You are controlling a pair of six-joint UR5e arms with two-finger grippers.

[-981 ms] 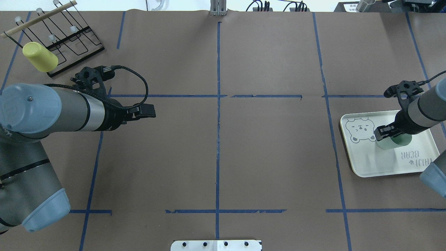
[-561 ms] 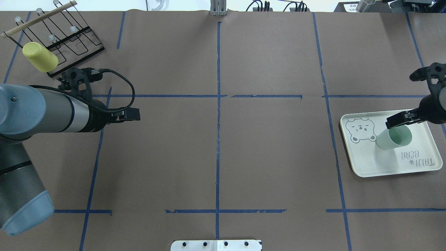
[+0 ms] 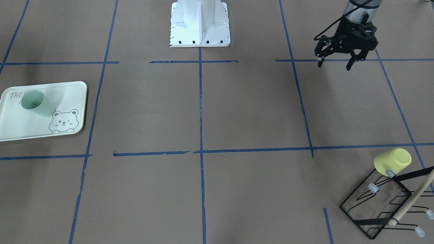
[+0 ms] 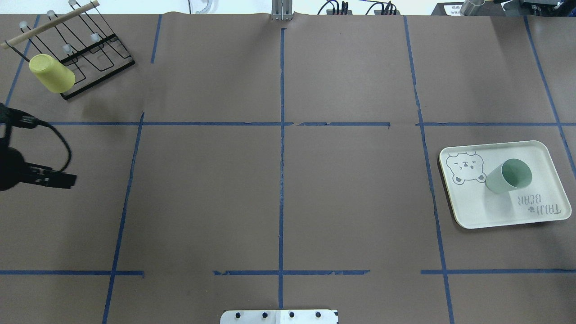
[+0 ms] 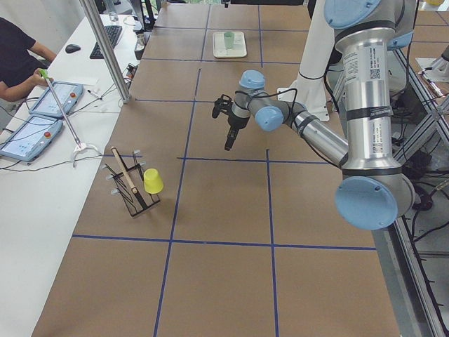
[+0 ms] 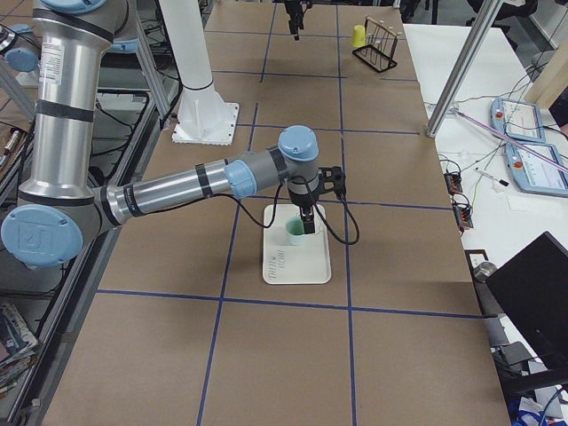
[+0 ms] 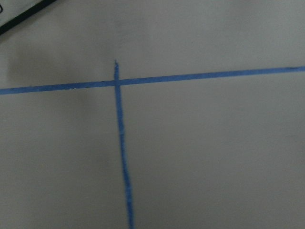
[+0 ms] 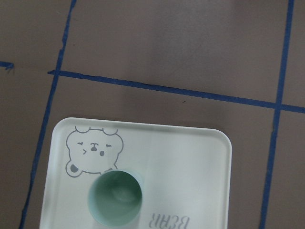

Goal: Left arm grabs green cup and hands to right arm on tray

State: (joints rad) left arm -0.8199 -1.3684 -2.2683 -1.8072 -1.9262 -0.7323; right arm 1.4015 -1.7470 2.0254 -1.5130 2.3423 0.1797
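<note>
From across the table: spotted the green cup (image 3: 35, 103) upright on the tray (image 3: 20, 130) at 9 o'clock. Caught the left gripper (image 3: 334, 66) up at 1 o'clock, spread wide, holding nothing. Noted a yellow cup (image 3: 393, 162) hung bottom-up on a wire rack (image 3: 376, 206) at 4 o'clock.

From overhead: found the green cup (image 4: 508, 176) at 3 o'clock, mouth up, just beside the bear drawing (image 4: 466, 168). Glimpsed only the tip of the left gripper (image 4: 63, 181) at 9 o'clock.

From the right end: saw the right gripper (image 6: 307, 220) hanging over the green cup (image 6: 294, 234); could not judge the spread of its fingers.

From the right wrist: looked straight down into the green cup (image 8: 116, 198) at 6 o'clock, with the bear drawing (image 8: 93, 150) at its 11 o'clock.
</note>
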